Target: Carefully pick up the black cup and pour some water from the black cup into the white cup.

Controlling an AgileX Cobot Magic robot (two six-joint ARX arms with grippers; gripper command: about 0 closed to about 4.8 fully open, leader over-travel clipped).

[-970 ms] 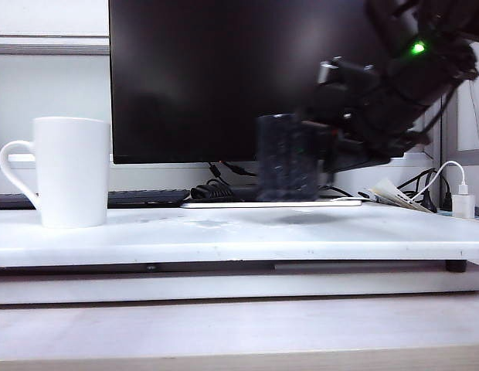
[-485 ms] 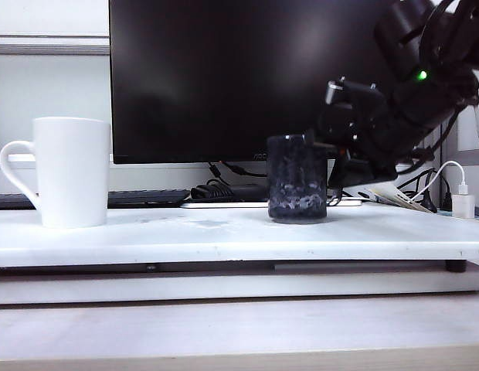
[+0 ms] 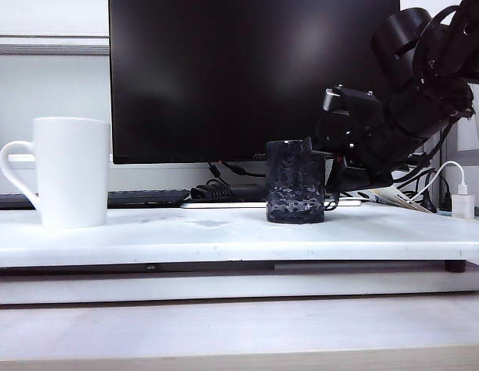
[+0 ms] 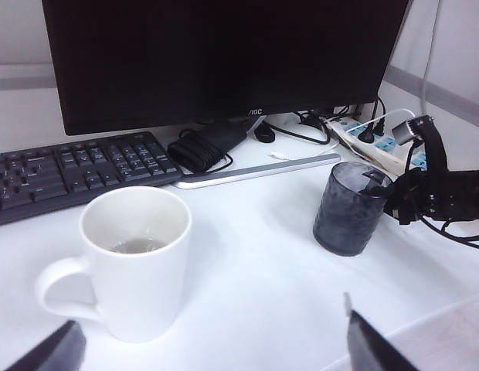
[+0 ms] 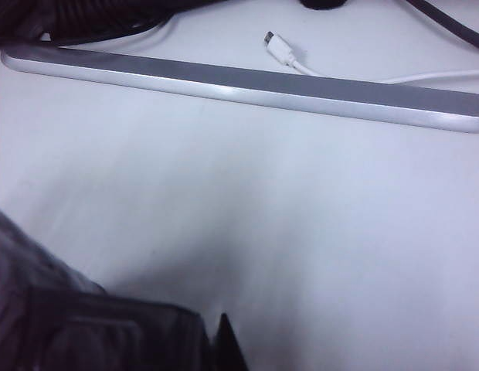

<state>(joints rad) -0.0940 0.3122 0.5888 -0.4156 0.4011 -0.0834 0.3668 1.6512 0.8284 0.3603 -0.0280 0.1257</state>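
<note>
White matte ceramic sits nearest in the left wrist view: the tall white cup (image 4: 135, 259), flaring toward its rim with a big loop handle, stands lower left of that frame with a little clear water (image 4: 134, 245) pooled at its bottom. At the bottom corners of that view the left gripper (image 4: 212, 348) shows only its two dark fingertips, spread wide and holding nothing. Further back and to the right stands the short black cup (image 3: 295, 182) of dark, bumpy hammered glass, upright on the smooth white table (image 3: 224, 239), well apart from the white cup. The right gripper (image 3: 326, 158) sits against the cup's right side at the handle; its jaws are clenched, apparently on that small handle or rim. Such a narrow hold on slick, dimpled glass could let the cup swing or slip if lifted again, or tip it as the jaws let go, spilling whatever remains toward the white power strip (image 4: 363, 139) and cables just behind. Farthest back are a ribbed black keyboard (image 4: 77, 170), a flat brushed-metal bar (image 5: 247, 85) and a glossy dark monitor (image 3: 247, 77)
</note>
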